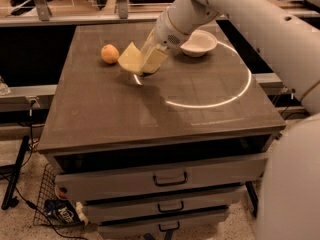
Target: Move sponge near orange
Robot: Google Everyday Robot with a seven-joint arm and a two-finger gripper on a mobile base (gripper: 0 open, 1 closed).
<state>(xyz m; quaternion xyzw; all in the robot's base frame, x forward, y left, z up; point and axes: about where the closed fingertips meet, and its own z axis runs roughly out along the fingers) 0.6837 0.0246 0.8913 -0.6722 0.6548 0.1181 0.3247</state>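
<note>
Placement is what you have to get right now. The gripper (150, 64) hangs over the back left part of the cabinet top (150, 114), its jaws closed on the right end of the sponge (130, 58). The sponge sticks out to the left, tilted, with its free corner just beside the orange (110, 54). Whether they touch I cannot tell, nor whether the sponge's lower edge rests on the surface.

The sponge looks close enough to the fruit already, so you probably need no further travel to the left. Pushing on risks nudging the orange, and a round fruit will roll toward the edge. Lower straight down until the foam sits flat, then spread the jaws slowly so the soft block does not spring sideways. Lift clear upward, away from the white bowl (199, 44) behind the arm.
</note>
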